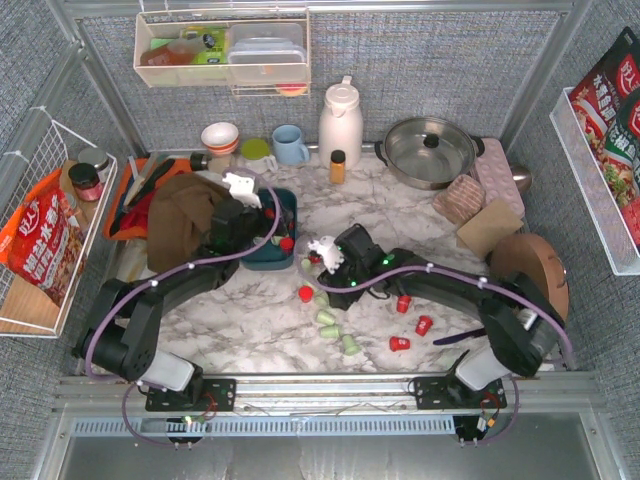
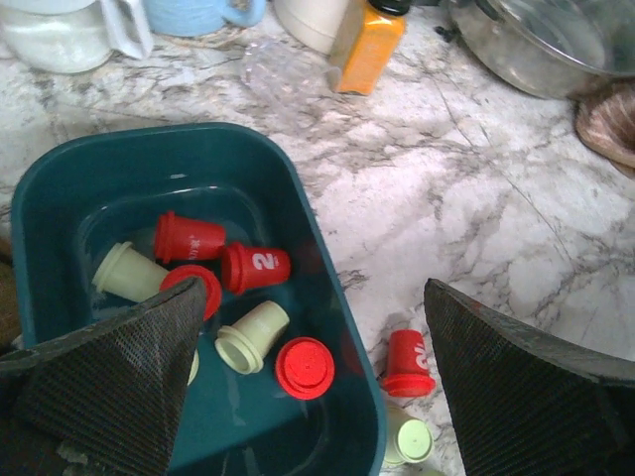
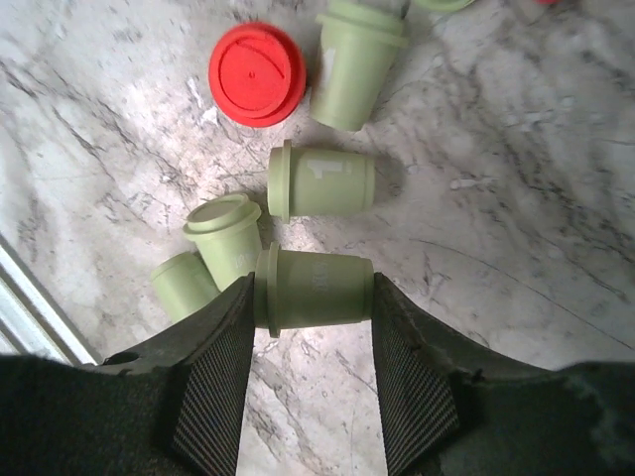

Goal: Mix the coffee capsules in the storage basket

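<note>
On the marble tabletop point(image 3: 496, 198) in front of me, my right hand point(image 3: 313, 297) is clenched on one pale green capsule point(image 3: 316, 283). The capsule lies on its side and is caught end to end, its rim against one finger and its narrow base against the other. I cannot tell whether it has left the surface yet. Another green capsule point(image 3: 223, 238) lies just beside it, more green ones lie close by, and a red capsule point(image 3: 257, 74) sits beyond them.

My left hand point(image 2: 316, 307) hangs released, grasping nothing, over the near right rim of the storage basket point(image 2: 149, 164). The basket already holds a jumble of capsules, among them a red one point(image 2: 256, 268) and a green one point(image 2: 253, 337). One more red one point(image 2: 407, 362) lies just outside its wall.

To do this step well, I think I should raise the green capsule straight up first, so its flared rim does not drag the neighbour along. An end-to-end hold on a tapered pod can probably pivot, so I would keep the squeeze steady and move without jerks. Then I would carry it across to the basket and let go low over the red ones, not along the wall, so the colours blend. The left hand sits in that path, and I would move it aside or route around it.
</note>
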